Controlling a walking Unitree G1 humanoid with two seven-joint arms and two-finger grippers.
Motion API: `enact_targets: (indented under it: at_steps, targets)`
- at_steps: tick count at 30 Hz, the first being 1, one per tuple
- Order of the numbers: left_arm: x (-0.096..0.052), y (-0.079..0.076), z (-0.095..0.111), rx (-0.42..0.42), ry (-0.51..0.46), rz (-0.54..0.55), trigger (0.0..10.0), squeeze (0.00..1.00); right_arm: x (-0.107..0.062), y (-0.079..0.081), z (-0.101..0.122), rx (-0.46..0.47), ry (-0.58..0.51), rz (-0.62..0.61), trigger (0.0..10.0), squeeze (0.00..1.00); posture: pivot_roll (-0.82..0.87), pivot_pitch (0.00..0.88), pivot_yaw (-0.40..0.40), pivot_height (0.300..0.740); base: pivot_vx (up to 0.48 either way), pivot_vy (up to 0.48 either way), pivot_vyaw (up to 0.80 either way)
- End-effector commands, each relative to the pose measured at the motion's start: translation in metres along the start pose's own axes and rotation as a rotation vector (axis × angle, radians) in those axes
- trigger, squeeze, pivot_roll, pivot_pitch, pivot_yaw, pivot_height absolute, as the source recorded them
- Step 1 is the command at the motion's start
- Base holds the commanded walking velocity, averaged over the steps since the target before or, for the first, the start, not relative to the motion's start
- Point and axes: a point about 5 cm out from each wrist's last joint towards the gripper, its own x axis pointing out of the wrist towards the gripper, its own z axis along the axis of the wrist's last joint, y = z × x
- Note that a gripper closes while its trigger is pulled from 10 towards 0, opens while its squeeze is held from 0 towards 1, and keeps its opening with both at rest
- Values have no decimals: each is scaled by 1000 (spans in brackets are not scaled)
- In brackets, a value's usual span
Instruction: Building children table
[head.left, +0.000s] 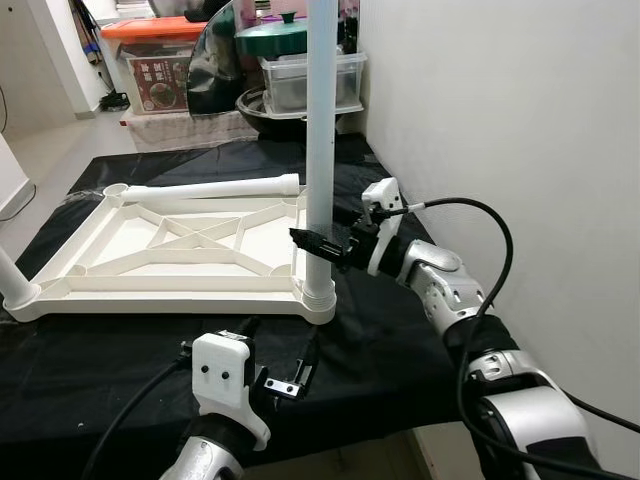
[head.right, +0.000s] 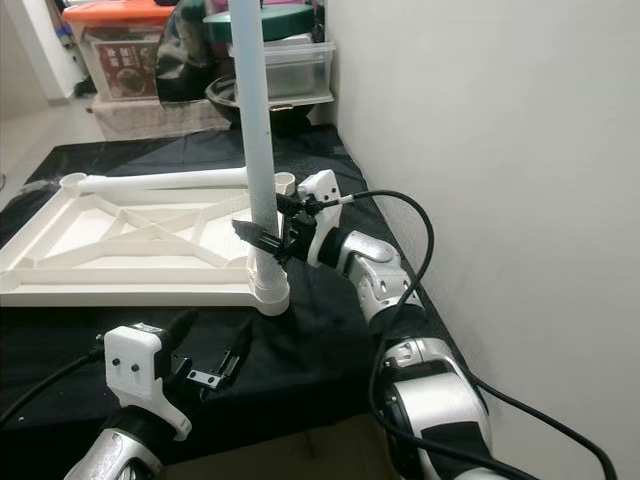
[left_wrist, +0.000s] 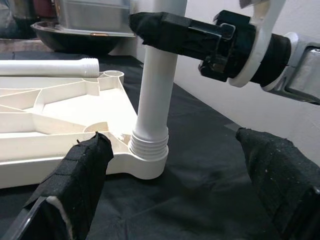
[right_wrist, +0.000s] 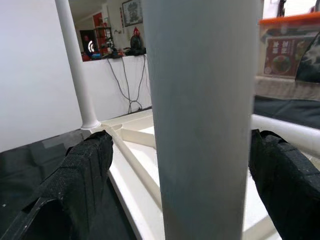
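Standing upright at the centre of the frame, the white round plastic table leg (head.left: 321, 140) sits in the near right corner socket of the white plastic tabletop (head.left: 170, 255), which lies upside down on the black-covered counter (head.left: 400, 330). The right gripper (head.left: 318, 243) has its jaws spread around this leg. The left gripper (head.left: 283, 385), at lower centre, holds its jaws spread above the cloth. A second white leg (head.left: 215, 188) lies across the far edge of the tabletop.

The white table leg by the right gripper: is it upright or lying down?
Upright. The leg stands vertically in the corner socket of the upside-down tabletop, with the right gripper around it.
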Motion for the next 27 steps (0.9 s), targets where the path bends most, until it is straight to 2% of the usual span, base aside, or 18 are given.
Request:
enact_targets:
  at_steps: [1, 7, 26, 27]
  targets:
    - [-2, -1, -1, -8, 14, -4, 10000, 0, 7, 3, 1, -12, 6, 24, 10000, 0, 31, 41, -8, 740, 0, 0, 0]
    - [-3, -3, -1, -2, 18, -6, 10000, 0, 19, 7, 2, -4, 13, 44, 10000, 0, 35, 49, -15, 740, 0, 0, 0]
    - [-6, -1, 0, 14, 7, 41, 10000, 0, 36, 18, -4, -8, 69, 93, 10000, 0, 41, 52, -49, 740, 0, 0, 0]
    - [-6, -1, 0, 17, 6, 44, 10000, 0, 38, 19, -4, -7, 69, 101, 3412, 0, 43, 50, -52, 740, 0, 0, 0]
